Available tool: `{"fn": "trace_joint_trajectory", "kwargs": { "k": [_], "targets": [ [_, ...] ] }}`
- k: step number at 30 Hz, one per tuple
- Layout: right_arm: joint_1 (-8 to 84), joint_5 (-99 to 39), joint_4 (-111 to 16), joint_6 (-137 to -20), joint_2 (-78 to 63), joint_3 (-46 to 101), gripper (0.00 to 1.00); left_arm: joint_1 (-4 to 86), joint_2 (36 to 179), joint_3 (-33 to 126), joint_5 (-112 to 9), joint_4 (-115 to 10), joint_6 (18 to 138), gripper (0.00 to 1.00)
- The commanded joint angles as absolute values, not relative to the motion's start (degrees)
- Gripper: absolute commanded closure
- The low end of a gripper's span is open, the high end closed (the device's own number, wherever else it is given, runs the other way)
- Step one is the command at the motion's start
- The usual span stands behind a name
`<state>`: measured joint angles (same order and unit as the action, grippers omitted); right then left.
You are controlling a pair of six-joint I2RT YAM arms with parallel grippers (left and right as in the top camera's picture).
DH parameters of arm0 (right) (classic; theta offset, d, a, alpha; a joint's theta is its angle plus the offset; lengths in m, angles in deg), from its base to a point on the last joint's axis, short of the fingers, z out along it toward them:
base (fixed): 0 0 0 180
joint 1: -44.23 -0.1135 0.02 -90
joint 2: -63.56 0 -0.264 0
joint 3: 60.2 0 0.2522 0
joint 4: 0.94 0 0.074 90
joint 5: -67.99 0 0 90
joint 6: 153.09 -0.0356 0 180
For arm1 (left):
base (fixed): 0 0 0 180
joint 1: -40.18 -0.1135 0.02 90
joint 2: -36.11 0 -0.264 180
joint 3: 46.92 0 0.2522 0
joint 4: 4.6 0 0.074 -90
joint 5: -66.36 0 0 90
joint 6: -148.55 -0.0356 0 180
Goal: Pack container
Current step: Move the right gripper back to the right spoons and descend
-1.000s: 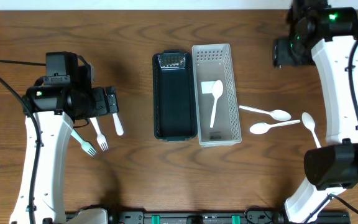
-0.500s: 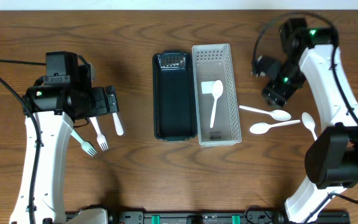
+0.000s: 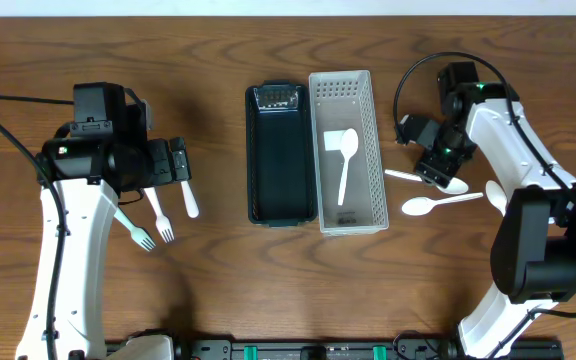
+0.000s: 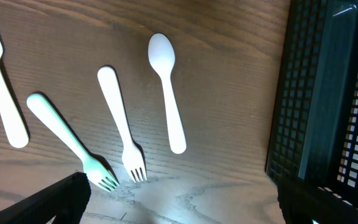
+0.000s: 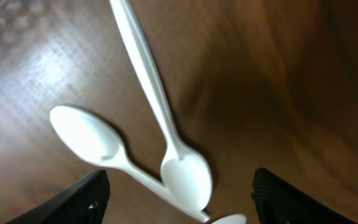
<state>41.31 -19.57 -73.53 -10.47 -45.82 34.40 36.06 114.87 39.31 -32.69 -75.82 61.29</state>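
Hovering over spoon (image 5: 186, 177), right jaws apart.

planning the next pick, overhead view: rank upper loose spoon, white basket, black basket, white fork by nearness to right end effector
1. upper loose spoon, under the right end effector
2. white basket, table centre
3. black basket, just beyond it
4. white fork, far side

Two containers side by side mid-desk, plastic cutlery loose on either side.
The black container (image 3: 282, 155) and the white perforated container (image 3: 348, 150) lie long side to long side, the white one holding a white spoon (image 3: 346, 160) lengthwise. Right of them, a second spoon, a third spoon (image 3: 415, 178) and a fourth spoon (image 3: 438, 203) lie flat on the desk (image 3: 268, 280). Left of them lie a fifth spoon (image 4: 168, 93), a white fork (image 4: 122, 124), a mint-green fork (image 4: 70, 140) and another white fork (image 4: 2, 93), all apart.
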Motion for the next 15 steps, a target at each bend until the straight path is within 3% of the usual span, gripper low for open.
{"fn": "trace_joint_trajectory", "kwargs": {
  "k": [1, 15],
  "targets": [
    [41.82, -19.5, -71.39, -9.2, -46.26, 33.24, 0.22, 35.79, 114.98, 40.4, -33.07, -75.97, 60.66, 0.02],
    [42.82, -19.39, -73.33, -8.55, -52.55, 32.04, 0.22, 35.79, 114.98, 40.4, -33.07, -75.95, 60.66, 0.02]
  ]
}}
